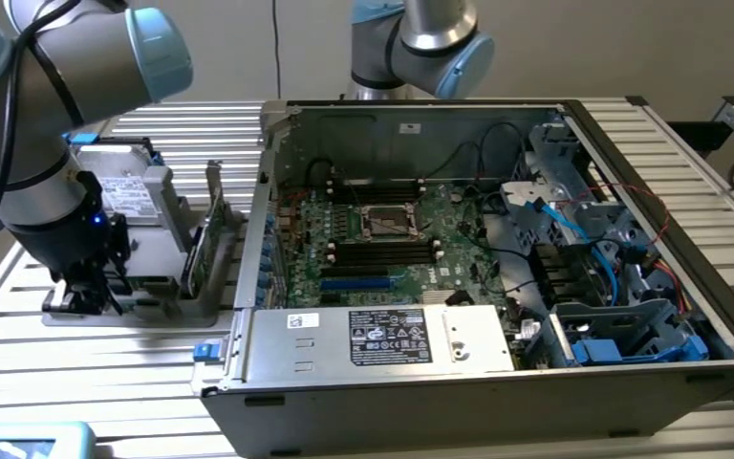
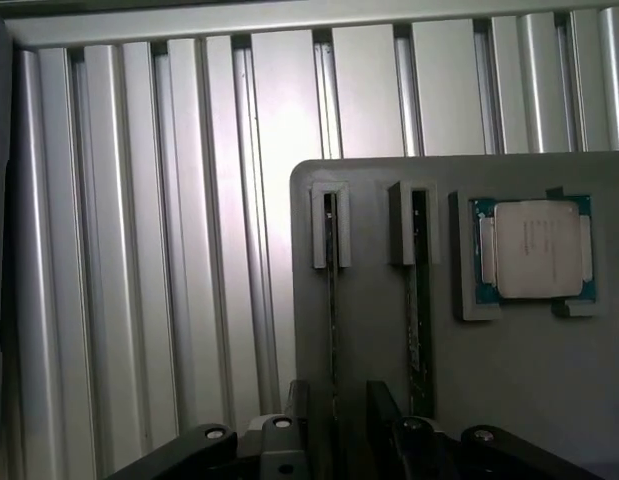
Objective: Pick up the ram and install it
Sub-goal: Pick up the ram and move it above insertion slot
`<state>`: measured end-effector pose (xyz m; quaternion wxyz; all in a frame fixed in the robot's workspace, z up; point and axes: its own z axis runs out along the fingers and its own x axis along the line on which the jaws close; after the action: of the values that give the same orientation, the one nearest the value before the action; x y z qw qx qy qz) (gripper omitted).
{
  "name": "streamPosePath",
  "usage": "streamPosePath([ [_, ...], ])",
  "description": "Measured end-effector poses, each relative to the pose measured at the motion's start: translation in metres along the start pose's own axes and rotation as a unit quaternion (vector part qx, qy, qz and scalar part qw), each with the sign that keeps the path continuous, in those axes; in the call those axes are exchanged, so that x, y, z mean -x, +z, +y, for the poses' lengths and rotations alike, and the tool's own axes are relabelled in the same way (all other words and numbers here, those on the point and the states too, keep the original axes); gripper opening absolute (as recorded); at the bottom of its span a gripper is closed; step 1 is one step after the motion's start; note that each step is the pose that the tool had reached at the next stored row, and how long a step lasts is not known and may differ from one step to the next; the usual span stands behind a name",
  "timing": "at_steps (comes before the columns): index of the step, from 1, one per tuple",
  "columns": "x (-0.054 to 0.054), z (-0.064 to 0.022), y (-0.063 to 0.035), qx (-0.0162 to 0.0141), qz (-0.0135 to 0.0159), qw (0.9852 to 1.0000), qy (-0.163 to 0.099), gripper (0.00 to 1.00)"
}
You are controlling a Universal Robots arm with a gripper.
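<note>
A slatted metal table (image 1: pixel 74 382) carries everything, and I take the grey holder block (image 2: pixel 509 380) on it as my marker. Just beside the holder, toward the exterior view's right, stands the open computer case (image 1: pixel 495 392), its motherboard (image 1: pixel 431 239) exposed and the black memory slots (image 1: pixel 382 251) lying bare. The arm (image 1: pixel 35 182) comes down directly over the holder.

The ram (image 2: pixel 333 290) stands on edge in a narrow slot of the holder, so only a thin dark line of it shows. A second board (image 2: pixel 416 300) sits edge-on in the neighbouring slot, and beyond that a silver processor chip (image 2: pixel 537 250) rests in its own pocket.

The gripper (image 2: pixel 336 395) hangs over the ram's slot with a finger on either side of the stick, partly open and grasping nothing.

I judge the stick to be light, stiff and thin, easily cracked if twisted and likely slick on its flat faces. It looks best pinched across those faces near the middle of its upper edge, kept square to the slot.
</note>
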<state>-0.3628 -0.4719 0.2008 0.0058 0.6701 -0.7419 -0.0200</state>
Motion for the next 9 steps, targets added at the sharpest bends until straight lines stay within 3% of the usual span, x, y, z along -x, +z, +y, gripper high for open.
streamPosePath([
  [4, 0.0, 0.0005, 0.0032, 0.0001, 0.0001, 1.0, 0.0, 0.34],
  [6, 0.0, 0.0007, 0.0038, 0.0, 0.0001, 1.0, 0.0, 0.22],
  [9, 0.0001, 0.0011, 0.0022, -0.0005, -0.0001, 1.0, 0.0, 0.14],
])
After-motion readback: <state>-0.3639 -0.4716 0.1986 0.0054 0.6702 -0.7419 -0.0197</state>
